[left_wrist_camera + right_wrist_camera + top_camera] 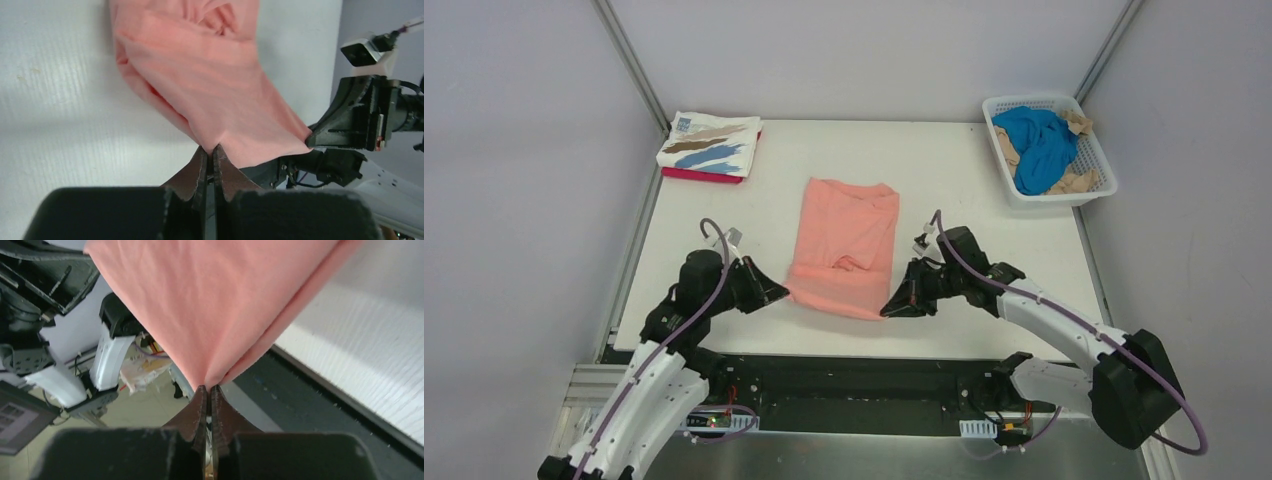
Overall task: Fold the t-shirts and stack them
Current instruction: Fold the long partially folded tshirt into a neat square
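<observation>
The salmon-pink t-shirt [844,245] lies folded lengthwise in the middle of the table, its near edge lifted. My left gripper [781,293] is shut on its near left corner; the left wrist view shows the cloth [215,75] pinched at the gripper [210,148]. My right gripper [890,310] is shut on its near right corner; the right wrist view shows the cloth [215,300] pinched at the gripper [208,387]. A folded white t-shirt with brown and blue brushstrokes [710,143] lies on a magenta one [696,176] at the far left. Blue [1039,145] and tan [1072,183] t-shirts lie in the basket.
The white lattice basket [1092,195] stands at the far right of the white table [984,250]. Metal frame posts rise at the back corners. The table's near edge and a dark strip run just behind my grippers.
</observation>
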{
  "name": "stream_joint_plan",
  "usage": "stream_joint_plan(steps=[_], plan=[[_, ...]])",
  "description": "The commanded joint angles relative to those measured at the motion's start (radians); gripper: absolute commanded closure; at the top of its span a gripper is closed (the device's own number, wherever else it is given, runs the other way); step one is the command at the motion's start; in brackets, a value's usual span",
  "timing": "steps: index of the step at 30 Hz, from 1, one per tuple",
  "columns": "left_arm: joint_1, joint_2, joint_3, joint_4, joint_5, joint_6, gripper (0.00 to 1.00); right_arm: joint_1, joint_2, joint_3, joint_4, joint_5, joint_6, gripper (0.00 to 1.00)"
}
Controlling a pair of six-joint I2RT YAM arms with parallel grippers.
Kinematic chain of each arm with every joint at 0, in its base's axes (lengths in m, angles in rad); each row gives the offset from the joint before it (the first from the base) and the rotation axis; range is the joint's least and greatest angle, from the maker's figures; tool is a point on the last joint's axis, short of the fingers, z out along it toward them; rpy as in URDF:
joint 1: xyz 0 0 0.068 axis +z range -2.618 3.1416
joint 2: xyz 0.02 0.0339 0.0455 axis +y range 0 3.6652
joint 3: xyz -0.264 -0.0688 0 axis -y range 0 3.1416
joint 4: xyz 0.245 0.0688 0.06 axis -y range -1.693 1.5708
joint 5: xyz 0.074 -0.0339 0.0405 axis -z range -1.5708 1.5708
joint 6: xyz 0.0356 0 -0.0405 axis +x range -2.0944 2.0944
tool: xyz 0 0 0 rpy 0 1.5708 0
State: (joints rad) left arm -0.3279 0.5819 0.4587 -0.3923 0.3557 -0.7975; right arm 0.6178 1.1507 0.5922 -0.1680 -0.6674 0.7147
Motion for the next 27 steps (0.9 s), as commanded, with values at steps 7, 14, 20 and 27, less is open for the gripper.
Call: stream_joint_plan(steps=[7,14,20,27], plan=[[-0.007,-0.093,0.128,-0.083,0.012,0.018,1.00,-0.011,-0.156,0.142,-0.280,-0.096,-0.122,1.00],[-0.007,0.085,0.224,-0.007,-0.155,0.008,1.00,-0.096,-0.147,0.213,-0.266,0.042,-0.104,1.00],[-0.006,0.310,0.347,0.071,-0.245,0.043,1.00,-0.159,-0.071,0.284,-0.202,0.081,-0.108,1.00],[-0.003,0.508,0.489,0.115,-0.297,0.091,1.00,-0.213,0.046,0.356,-0.088,0.106,-0.091,1.00]])
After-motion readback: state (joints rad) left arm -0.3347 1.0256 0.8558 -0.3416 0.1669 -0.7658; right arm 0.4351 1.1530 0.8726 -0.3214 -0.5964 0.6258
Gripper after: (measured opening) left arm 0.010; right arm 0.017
